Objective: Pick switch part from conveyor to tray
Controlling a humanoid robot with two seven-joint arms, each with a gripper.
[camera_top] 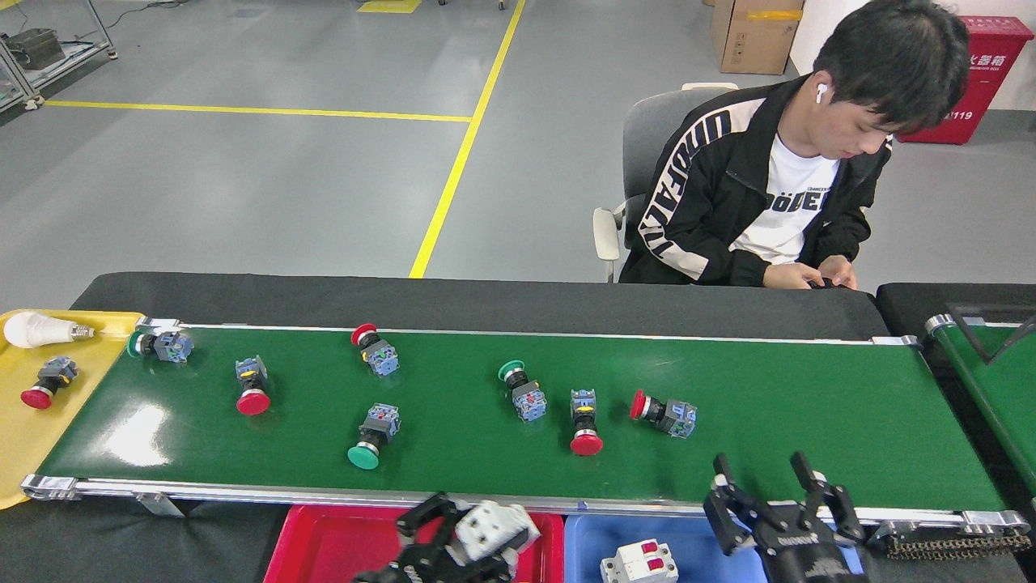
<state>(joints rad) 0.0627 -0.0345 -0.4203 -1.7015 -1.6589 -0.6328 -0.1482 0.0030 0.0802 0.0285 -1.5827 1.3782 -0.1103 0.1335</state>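
At the far left, a yellow tray (32,421) is seen with a light bulb (36,329) and one red button switch (47,380) lying in it. On the conveyor (769,405), seven button switches are spread from the left end to the middle: a green one (158,346) by the far left corner, and a red one (660,413) furthest right. Past the near edge, a white switch part (494,525) is gripped by the left gripper (453,538) above a red tray (340,542). Another white part (639,560) lies in the blue tray (712,559). At the near edge, the right gripper (773,494) is held wide apart with nothing in it. A person (777,186) is seated behind the far edge.
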